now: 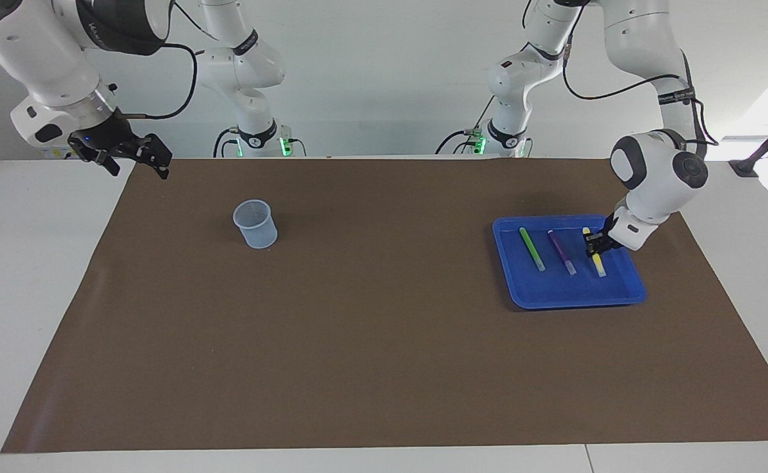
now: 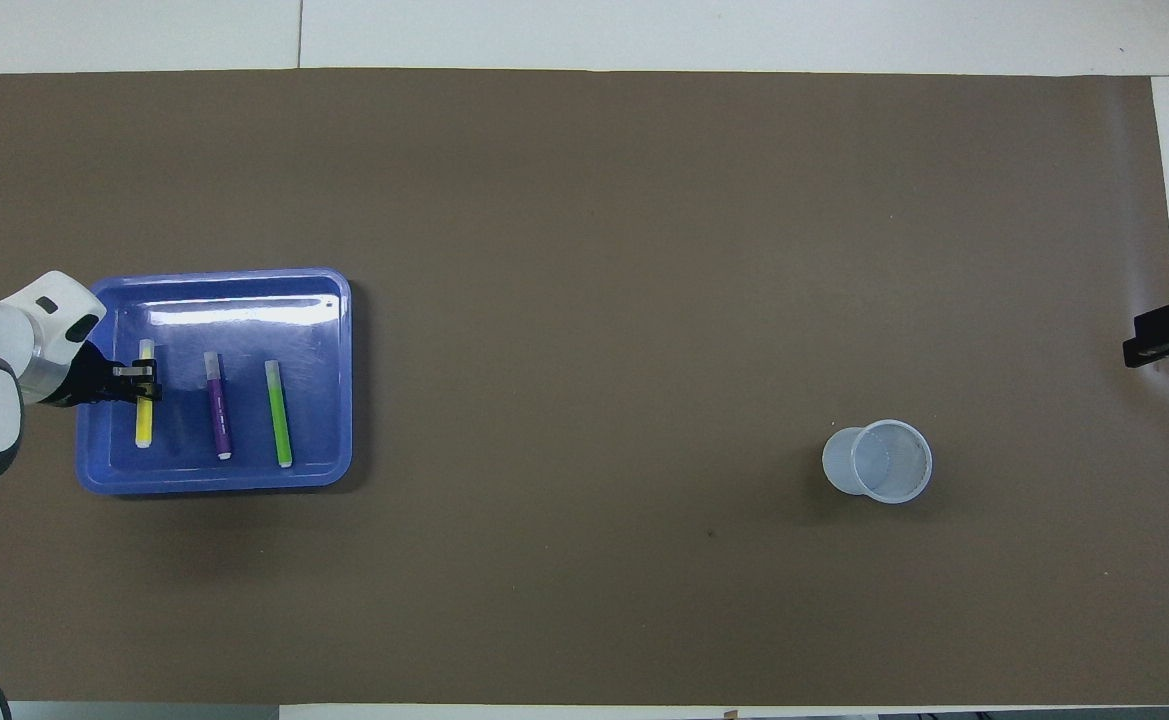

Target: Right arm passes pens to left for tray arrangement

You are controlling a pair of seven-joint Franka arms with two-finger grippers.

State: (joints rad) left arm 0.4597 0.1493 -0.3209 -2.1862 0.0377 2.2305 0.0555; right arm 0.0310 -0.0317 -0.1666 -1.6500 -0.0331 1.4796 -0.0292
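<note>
Where the camera faces the robots, the blue tray (image 1: 567, 292) sits on the brown mat (image 1: 384, 341) toward the left arm's end of the bench (image 1: 29, 276). Three pens lie in it side by side, apart from one another: the green pen (image 1: 532, 249), the purple pen (image 1: 562, 252) and the yellow pen (image 1: 598, 263). The left hand (image 1: 596, 245) is down inside the tray, its dark fingers set at the yellow pen's middle; whether they press on the pen or stand slightly apart from it I cannot tell. The right hand (image 1: 139, 156) hangs in the air over the mat's edge at the right arm's end, its fingers spread with nothing between them. A clear plastic cup (image 1: 254, 224) stands upright on the mat, well apart from the tray.

From overhead, the tray (image 2: 214, 285) again holds the yellow pen (image 2: 144, 425), the purple pen (image 2: 218, 415) and the green pen (image 2: 279, 415), lying roughly parallel, each with its length running away from the robots. The left hand (image 2: 142, 381) reaches in across the tray's rim and straddles the yellow pen. The right hand (image 2: 1159, 338) shows only at the picture's edge. The cup (image 2: 879, 461) stands toward the right arm's end, a little nearer to the robots than the tray.
</note>
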